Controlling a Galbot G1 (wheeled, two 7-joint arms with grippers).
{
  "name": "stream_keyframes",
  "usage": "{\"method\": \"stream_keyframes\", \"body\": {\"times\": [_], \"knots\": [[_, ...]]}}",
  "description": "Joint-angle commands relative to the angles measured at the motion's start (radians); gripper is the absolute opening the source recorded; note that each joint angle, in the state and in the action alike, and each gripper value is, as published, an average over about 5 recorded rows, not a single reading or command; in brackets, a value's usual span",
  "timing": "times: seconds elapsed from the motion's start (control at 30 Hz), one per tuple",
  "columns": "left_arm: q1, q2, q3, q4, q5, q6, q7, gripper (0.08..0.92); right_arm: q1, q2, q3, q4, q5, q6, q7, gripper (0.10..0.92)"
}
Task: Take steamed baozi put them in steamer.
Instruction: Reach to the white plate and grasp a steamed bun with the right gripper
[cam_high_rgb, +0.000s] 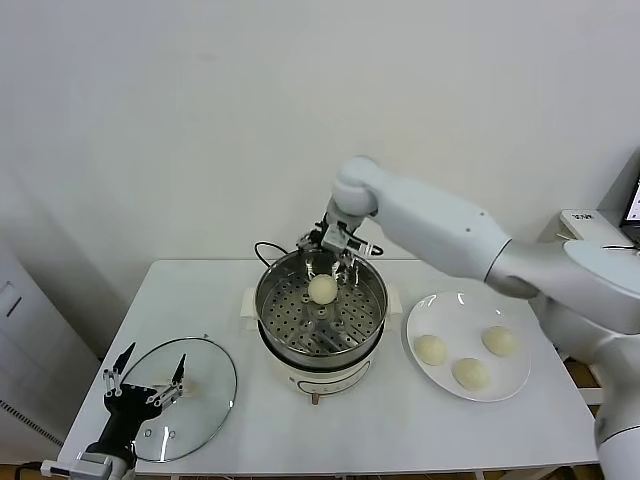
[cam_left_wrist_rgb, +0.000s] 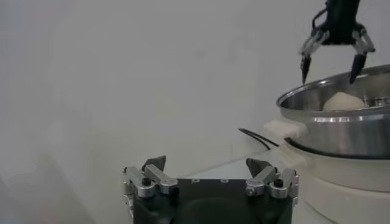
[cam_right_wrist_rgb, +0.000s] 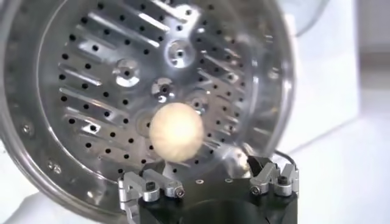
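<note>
Right gripper (cam_high_rgb: 331, 252) hangs wide open, empty, over steamer (cam_high_rgb: 372, 318) back rim; one baozi (cam_high_rgb: 322, 290) sits inside, just below it. I see 3 more buns (cam_high_rgb: 471, 373) on plate (cam_high_rgb: 446, 306), right of steamer, nearer R arm. Left gripper (cam_high_rgb: 146, 377) open over lid (cam_high_rgb: 211, 371).

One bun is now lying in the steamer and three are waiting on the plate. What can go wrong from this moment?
1. The right gripper hangs open just above the bun in the steamer; it may clip the steel rim when pulling away.
2. The three buns lie close together on the plate; picking one may nudge another.
3. The left gripper hangs open over the glass lid and could knock it if it moves.
</note>
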Motion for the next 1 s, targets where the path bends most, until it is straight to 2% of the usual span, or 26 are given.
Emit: {"method": "stream_keyframes", "body": {"times": [0.03,0.13,0.23,0.37,0.53,0.73,1.0], "knots": [[-0.001,0.000,0.001,-0.002,0.001,0.002,0.000,0.823,0.245,-0.187,-0.258,0.021,0.653,-0.512,0.010,0.823],[-0.004,-0.001,0.004,-0.003,0.002,0.003,0.000,0.823,0.276,-0.257,-0.321,-0.009,0.717,-0.624,-0.036,0.823],[-0.009,-0.002,0.008,-0.004,0.005,0.004,-0.001,0.823,0.252,-0.328,-0.352,-0.020,0.718,-0.679,-0.071,0.823],[-0.010,-0.007,0.014,-0.007,0.011,0.005,-0.002,0.823,0.159,-0.423,-0.339,0.034,0.653,-0.682,-0.061,0.823],[-0.002,-0.003,0.014,-0.010,0.018,0.006,-0.002,0.823,-0.001,-0.508,-0.260,0.101,0.501,-0.648,-0.023,0.823],[0.008,0.001,0.007,-0.013,0.020,0.008,-0.002,0.823,-0.189,-0.519,-0.155,0.094,0.381,-0.595,0.002,0.823],[0.015,-0.008,0.003,-0.011,0.023,0.007,-0.002,0.823,-0.290,-0.497,-0.097,0.074,0.343,-0.564,0.019,0.823]]}}
